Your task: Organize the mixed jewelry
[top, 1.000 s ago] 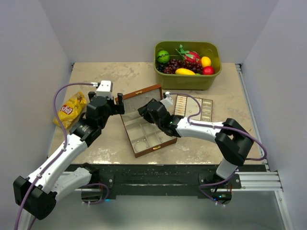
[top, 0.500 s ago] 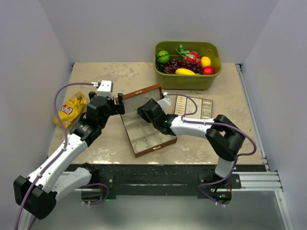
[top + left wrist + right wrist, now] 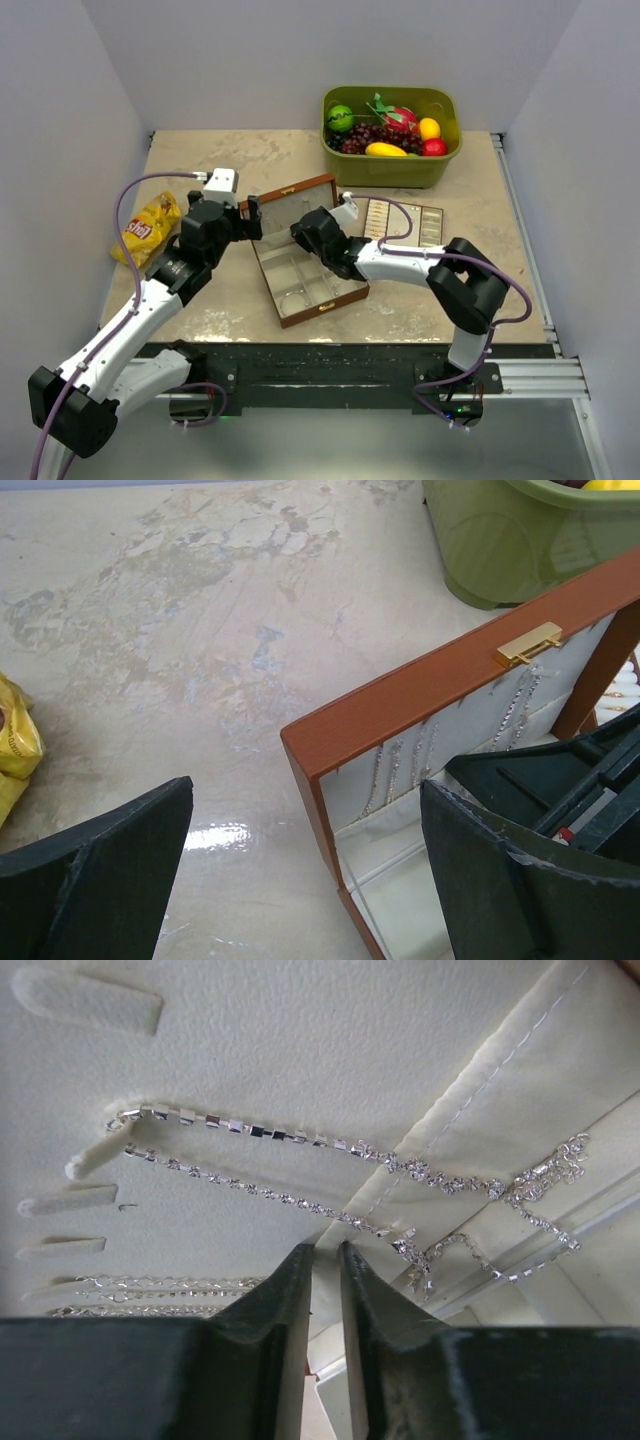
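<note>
Inside the raised lid (image 3: 420,685) of the wooden box (image 3: 322,308): fine silvery chains (image 3: 250,1132) lie draped across the cream lining. Their upper ends loop over small padded tabs (image 3: 85,1165); the lower ends gather in a loose tangle at a pocket seam. More jewelry is probably on the flat tray (image 3: 428,230) just right of the box, but the pieces there are too small to make out from above.

Right gripper (image 3: 325,1252) is close against the lining, just below the chains. Its fingers are set nearly together, with only a thin slit between them and nothing visible in it. Left gripper (image 3: 305,790) is at the lid's left corner, fingers spread wide, touching nothing.

Handling, as judged:
- The chains look near weightless, flexible but not wholly limp, with small stone-set links. They are likely to slip off blunt pads and snag on each other.
- The links are thin, so a hard tug against a tab or the tangle could kink or snap one.
- Best hold is a short free run midway along one strand, clear of its neighbour, pinched fully between the pad tips. Lift slowly so the loop comes off its tab.
- Avoid the tangled lower ends.
- The lid looks light on its hinge and a push could swing it, so bracing its edge with the left gripper seems wise.
</note>
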`<state>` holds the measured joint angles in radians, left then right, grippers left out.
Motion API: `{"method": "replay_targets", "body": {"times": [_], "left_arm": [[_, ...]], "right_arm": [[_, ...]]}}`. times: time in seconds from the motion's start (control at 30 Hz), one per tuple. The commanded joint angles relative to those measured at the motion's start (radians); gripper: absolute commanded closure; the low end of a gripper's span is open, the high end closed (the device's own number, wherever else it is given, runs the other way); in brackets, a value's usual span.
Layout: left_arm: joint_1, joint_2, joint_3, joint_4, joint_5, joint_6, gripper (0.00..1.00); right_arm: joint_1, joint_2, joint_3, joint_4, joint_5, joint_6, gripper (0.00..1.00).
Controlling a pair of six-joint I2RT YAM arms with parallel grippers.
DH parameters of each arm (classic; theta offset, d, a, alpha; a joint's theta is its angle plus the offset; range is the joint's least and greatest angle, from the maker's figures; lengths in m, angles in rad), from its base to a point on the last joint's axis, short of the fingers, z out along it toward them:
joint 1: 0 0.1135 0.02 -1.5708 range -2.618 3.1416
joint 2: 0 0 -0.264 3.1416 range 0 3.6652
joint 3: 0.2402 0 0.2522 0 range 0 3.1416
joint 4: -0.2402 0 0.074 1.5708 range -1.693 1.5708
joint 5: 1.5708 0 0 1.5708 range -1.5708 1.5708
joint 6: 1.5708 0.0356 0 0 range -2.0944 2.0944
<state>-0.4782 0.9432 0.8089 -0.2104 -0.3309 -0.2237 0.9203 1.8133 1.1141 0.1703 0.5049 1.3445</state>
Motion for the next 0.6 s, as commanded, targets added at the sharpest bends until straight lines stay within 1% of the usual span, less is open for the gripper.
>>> {"method": "replay_targets", "body": {"times": [0.0,0.03,0.07,0.23,0.3,0.33,0.37,0.5,0.57], "left_arm": [[0.006,-0.030,-0.002,0.042,0.055,0.032,0.00],[0.006,-0.035,-0.005,0.049,0.068,0.038,0.00],[0.006,-0.040,-0.011,0.052,0.101,0.044,0.01],[0.006,-0.080,-0.036,0.081,0.182,0.081,0.00],[0.004,-0.087,-0.040,0.085,0.204,0.087,0.00],[0.004,-0.086,-0.040,0.080,0.208,0.089,0.01],[0.004,-0.087,-0.043,0.080,0.214,0.090,0.00],[0.004,-0.083,-0.047,0.085,0.213,0.090,0.01],[0.004,-0.078,-0.047,0.089,0.214,0.092,0.00]], "right_arm": [[-0.020,-0.006,-0.008,0.067,0.040,0.001,0.84],[-0.020,-0.011,-0.013,0.070,0.040,-0.005,0.93],[-0.020,-0.022,-0.017,0.078,0.037,-0.014,0.95],[-0.031,-0.039,-0.034,0.080,0.015,-0.038,0.97],[-0.040,-0.042,-0.046,0.095,-0.008,-0.039,0.93],[-0.044,-0.045,-0.049,0.104,-0.017,-0.042,0.90],[-0.046,-0.045,-0.056,0.124,-0.035,-0.048,0.81],[-0.046,-0.042,-0.054,0.152,-0.063,-0.065,0.71],[-0.046,-0.040,-0.053,0.163,-0.063,-0.064,0.69]]}}
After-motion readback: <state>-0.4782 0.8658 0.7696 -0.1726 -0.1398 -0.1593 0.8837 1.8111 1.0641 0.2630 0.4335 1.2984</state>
